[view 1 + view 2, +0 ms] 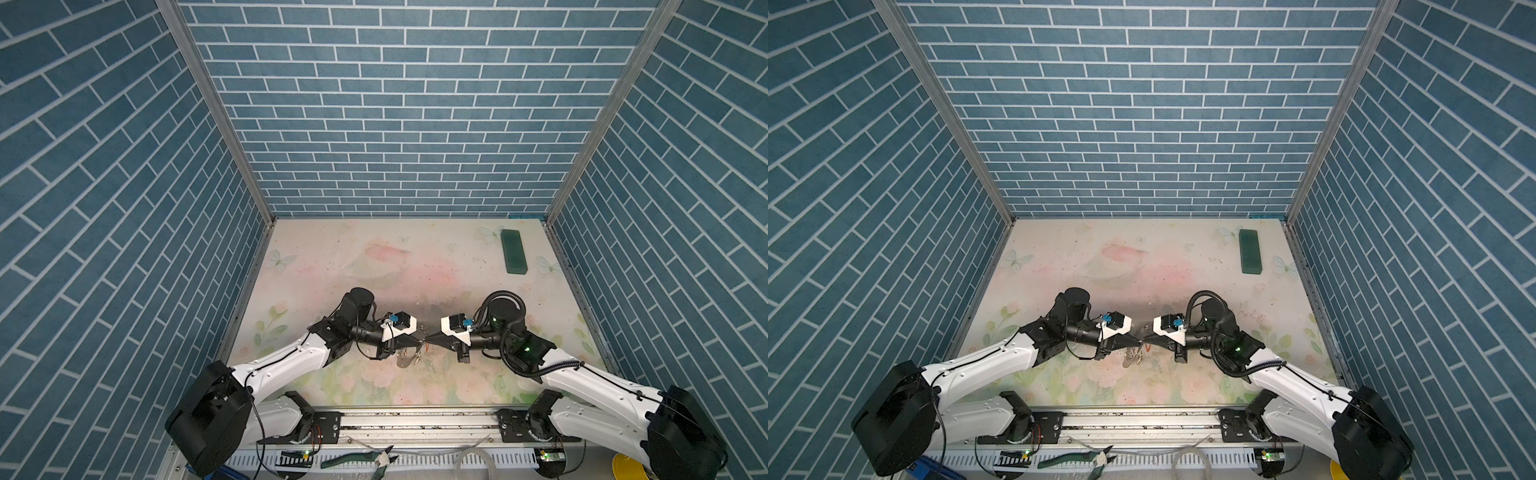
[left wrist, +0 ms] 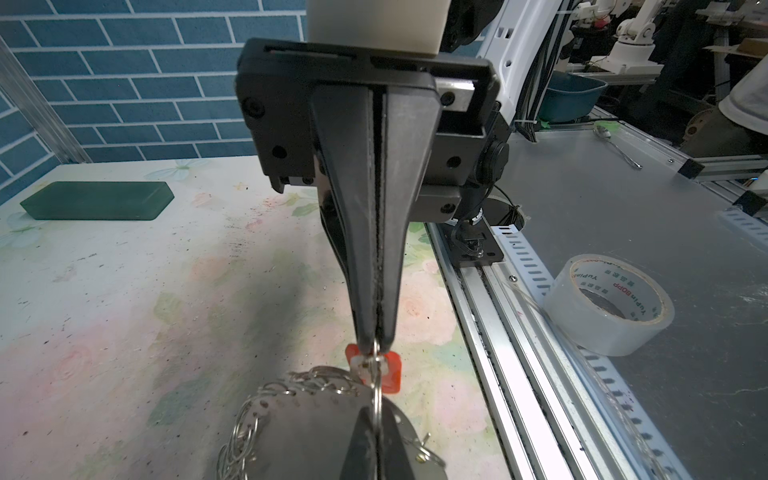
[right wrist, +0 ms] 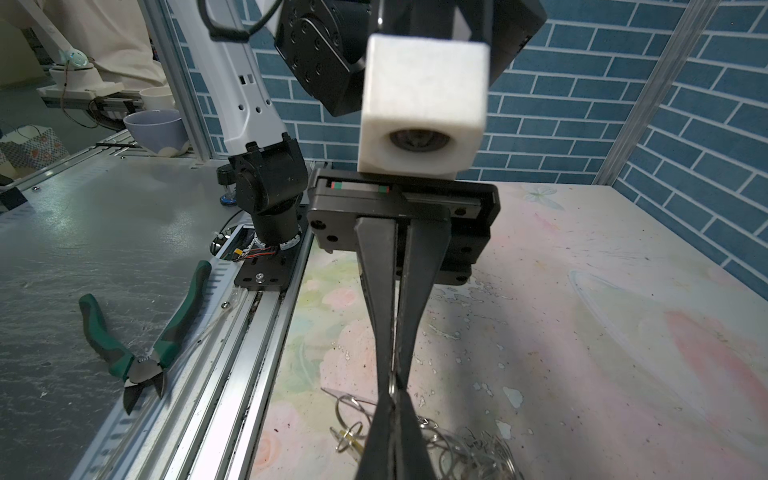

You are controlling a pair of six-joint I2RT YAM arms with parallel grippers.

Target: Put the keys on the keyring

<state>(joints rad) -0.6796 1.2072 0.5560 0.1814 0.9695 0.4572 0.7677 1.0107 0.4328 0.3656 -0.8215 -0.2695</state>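
Note:
In both top views my two grippers meet tip to tip above the near middle of the table. The left gripper (image 1: 421, 341) (image 1: 1141, 341) (image 2: 375, 411) is shut on a silver wire clip (image 2: 377, 392) at the keyring's rim. The keyring (image 2: 307, 432) (image 1: 404, 360), a dark grey flat plate fringed with clips, hangs below it. The right gripper (image 1: 428, 342) (image 1: 1147, 343) (image 3: 393, 392) is shut at the red key (image 2: 394, 374), and the same clip's wire runs into its tips. A small yellowish piece (image 3: 347, 435) sits in another clip.
A dark green block (image 1: 514, 251) (image 2: 97, 200) lies at the far right of the floral table (image 1: 374, 266). Blue brick walls close three sides. Green-handled pliers (image 1: 361, 457) (image 3: 137, 332) and a tape roll (image 2: 609, 305) lie beyond the front rail.

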